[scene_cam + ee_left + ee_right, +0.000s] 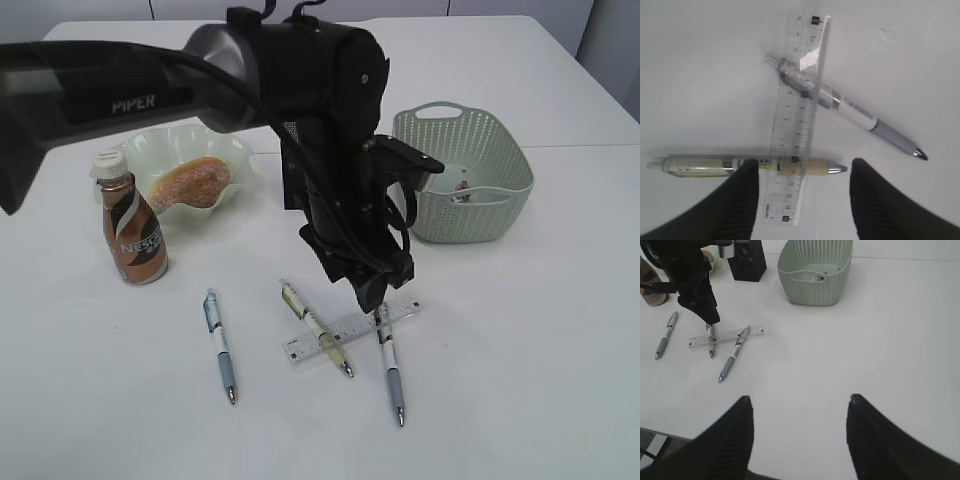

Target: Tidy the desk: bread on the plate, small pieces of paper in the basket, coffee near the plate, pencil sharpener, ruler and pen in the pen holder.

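Note:
My left gripper [804,167] hangs open just above the desk [520,380], its fingers either side of the whitish ruler [797,120] where it lies across a cream pen [700,164]. The ruler's far end lies over a grey-grip pen [855,112]. A third pen [220,345] lies apart to the left. The bread [190,180] sits in the green plate [235,150], with the coffee [132,230] upright beside it. A piece of paper [462,187] lies in the basket [500,215]. The pen holder [747,260] stands behind the left arm. My right gripper [799,400] is open and empty. The pencil sharpener is out of view.
The left arm [320,120] reaches across the middle and hides the pen holder in the exterior view. The basket [815,275] stands right of the pens. Bare white tabletop [880,350] spreads in front of my right gripper, whose near side meets the desk's edge [670,437].

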### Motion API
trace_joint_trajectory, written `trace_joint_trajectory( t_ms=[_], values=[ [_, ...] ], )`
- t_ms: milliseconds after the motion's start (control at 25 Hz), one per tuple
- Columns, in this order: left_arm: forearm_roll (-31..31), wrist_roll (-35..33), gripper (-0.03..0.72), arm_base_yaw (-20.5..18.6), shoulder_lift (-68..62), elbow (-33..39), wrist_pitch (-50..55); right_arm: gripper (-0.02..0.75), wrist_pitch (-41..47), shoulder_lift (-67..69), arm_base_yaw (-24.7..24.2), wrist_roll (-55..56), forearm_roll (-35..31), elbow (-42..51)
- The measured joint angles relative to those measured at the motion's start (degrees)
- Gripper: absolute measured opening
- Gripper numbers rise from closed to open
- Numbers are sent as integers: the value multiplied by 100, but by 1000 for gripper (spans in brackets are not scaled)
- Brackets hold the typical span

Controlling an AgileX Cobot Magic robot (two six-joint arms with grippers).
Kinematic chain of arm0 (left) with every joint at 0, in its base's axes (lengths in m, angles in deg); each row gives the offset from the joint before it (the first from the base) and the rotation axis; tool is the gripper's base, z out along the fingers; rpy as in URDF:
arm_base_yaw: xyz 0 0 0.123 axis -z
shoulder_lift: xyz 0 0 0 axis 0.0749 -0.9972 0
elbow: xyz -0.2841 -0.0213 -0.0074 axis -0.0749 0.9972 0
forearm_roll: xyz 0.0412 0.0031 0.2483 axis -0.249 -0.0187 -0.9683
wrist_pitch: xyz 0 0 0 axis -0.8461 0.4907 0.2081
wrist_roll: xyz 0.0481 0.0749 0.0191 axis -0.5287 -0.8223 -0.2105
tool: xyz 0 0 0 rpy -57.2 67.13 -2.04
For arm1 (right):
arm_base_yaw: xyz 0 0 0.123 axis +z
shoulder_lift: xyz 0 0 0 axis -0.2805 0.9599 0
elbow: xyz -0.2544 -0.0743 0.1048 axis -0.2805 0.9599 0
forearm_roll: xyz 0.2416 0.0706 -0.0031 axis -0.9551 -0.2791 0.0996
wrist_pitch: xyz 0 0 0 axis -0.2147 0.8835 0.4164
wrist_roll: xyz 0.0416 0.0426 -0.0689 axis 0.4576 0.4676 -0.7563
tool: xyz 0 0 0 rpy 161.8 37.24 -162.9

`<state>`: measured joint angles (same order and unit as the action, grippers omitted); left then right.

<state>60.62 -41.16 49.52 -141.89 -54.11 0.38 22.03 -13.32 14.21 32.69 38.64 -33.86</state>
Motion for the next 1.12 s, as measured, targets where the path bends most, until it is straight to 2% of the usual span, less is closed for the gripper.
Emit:
trace_joint_trajectory(
  t_ms=[120,600,1120],
  values=[
    [85,0,424,-103,-209,-12,0,464,83,0,0,0,-2,0],
    [319,-190,425,-116,-571,-43,0,464,94,0,0,0,-12,0],
    [170,-389,436,-127,-702,-43,-284,464,100,0,0,0,-12,0]
  ],
)
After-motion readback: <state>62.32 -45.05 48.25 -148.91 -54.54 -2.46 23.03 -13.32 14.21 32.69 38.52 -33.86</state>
